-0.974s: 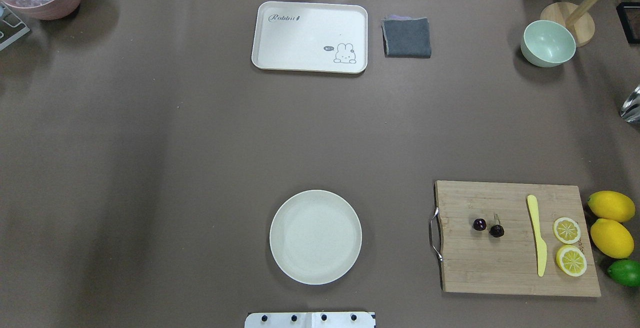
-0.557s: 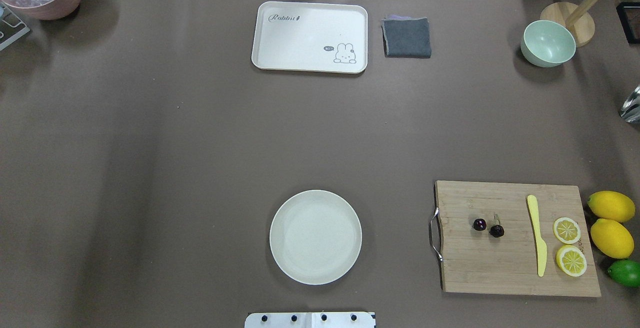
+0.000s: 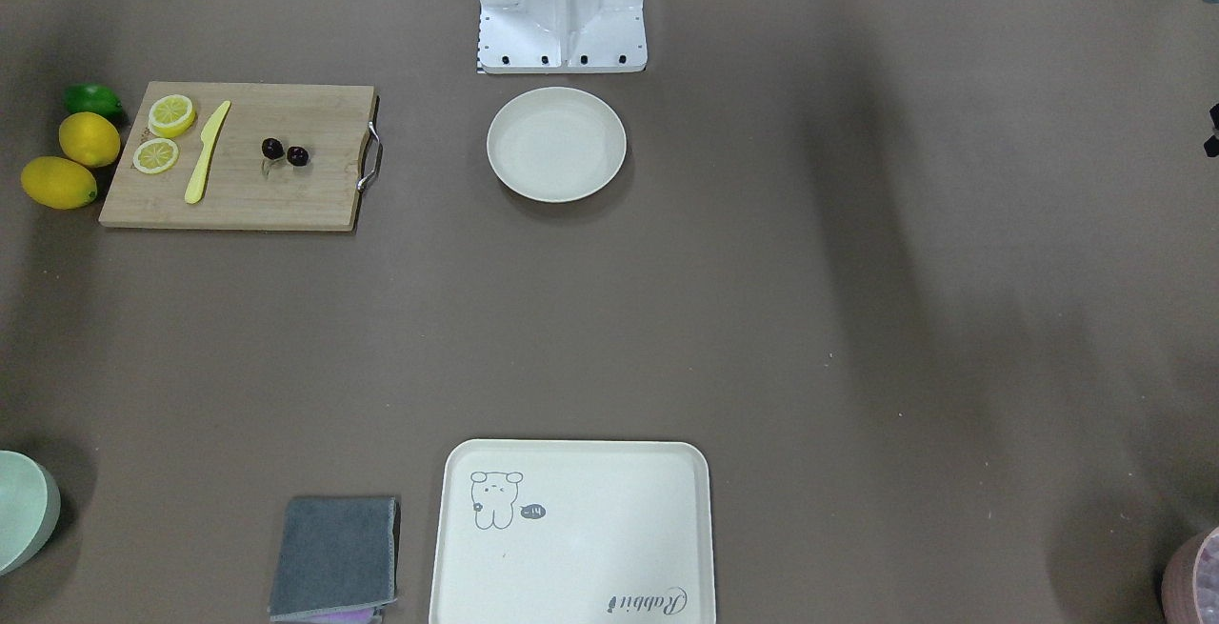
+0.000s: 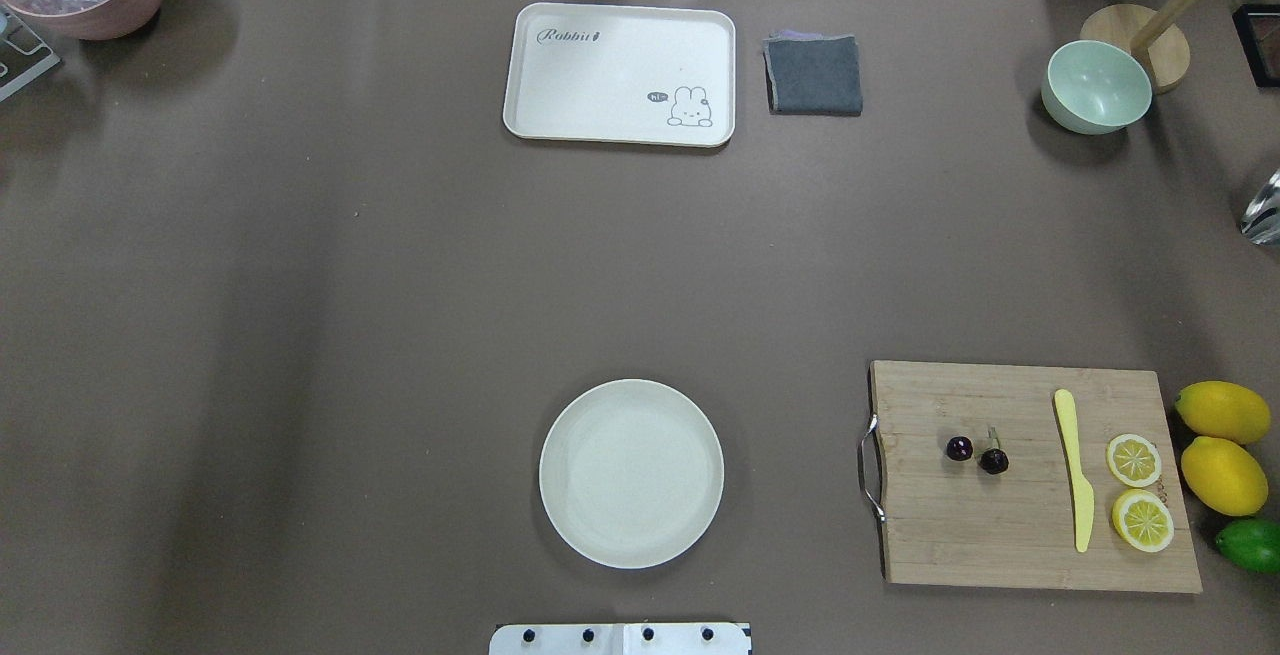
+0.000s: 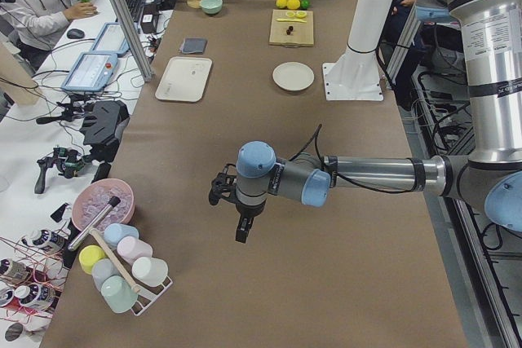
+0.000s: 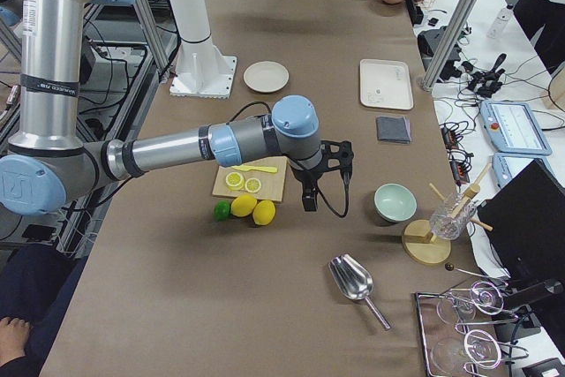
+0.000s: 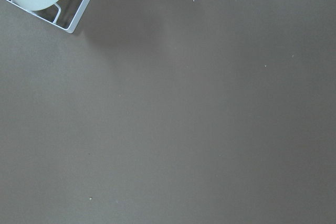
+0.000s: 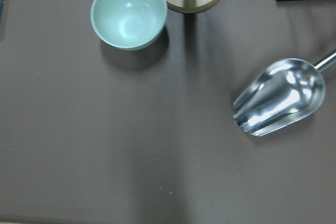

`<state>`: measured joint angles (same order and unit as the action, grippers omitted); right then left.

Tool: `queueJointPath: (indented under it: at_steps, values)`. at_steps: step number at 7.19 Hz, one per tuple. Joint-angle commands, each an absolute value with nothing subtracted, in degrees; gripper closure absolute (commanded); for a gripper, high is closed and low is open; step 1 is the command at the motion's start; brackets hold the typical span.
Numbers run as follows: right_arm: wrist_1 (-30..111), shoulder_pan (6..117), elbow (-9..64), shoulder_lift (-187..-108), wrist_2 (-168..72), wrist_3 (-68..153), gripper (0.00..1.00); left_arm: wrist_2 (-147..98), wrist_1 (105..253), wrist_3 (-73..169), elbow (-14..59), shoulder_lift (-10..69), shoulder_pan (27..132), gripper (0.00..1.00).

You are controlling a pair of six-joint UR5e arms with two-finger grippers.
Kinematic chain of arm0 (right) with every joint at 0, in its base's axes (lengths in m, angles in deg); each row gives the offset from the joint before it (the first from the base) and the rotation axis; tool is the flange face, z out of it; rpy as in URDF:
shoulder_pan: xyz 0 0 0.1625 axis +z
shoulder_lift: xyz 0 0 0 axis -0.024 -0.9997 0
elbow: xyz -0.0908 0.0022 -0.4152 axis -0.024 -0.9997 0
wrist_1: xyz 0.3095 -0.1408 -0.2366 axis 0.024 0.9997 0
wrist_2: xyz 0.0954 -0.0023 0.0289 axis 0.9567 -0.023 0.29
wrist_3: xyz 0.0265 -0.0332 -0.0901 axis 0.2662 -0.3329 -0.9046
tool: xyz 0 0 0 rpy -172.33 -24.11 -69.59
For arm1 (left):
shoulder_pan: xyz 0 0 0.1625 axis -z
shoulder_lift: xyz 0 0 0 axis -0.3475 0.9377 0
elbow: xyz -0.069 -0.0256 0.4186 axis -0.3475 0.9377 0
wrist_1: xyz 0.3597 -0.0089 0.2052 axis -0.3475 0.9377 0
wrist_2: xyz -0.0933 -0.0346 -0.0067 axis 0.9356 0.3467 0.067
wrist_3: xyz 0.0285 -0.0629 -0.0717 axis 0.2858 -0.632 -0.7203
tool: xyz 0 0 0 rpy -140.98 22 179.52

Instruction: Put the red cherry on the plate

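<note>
- The step in hand is the reach — nothing is grasped yet. The red cherry point(image 4: 977, 453) lies on the cutting board point(image 4: 1000, 535), and the plate point(image 4: 631, 473) sits bare, well apart from it.
- Next, I judge, the right hand point(image 6: 309, 196) must swing over the board and drop precisely onto the tiny fruit.
- The right arm is stretched out level, its hand pointing down above the table near the green bowl point(image 8: 128, 13).
- The left hand point(image 5: 241, 232) hangs far off — the opening of either hand cannot be told.
</note>
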<state>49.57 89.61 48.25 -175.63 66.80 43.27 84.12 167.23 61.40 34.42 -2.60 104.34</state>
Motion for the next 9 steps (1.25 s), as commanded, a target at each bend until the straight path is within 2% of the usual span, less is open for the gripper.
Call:
queueJointPath:
  at_steps: [1,3,5,9]
  values:
    - [49.49,81.4,56.55,-175.57,67.13,53.75,0.0,84.04,167.23,61.27,34.76,-2.42,104.36,0.02]
    - [49.05,74.89,60.61,-175.23,67.66,54.39,0.0,84.04,167.14,61.09,34.76,-1.81,104.27,0.02]
    - [48.52,65.33,60.72,-170.94,66.35,59.46,0.01,83.95,167.14,61.09,34.68,-1.72,104.27,0.02]
    - [39.22,43.01,59.31,-170.74,46.8,72.37,0.01,84.04,167.23,61.09,34.76,-1.72,104.27,0.02]
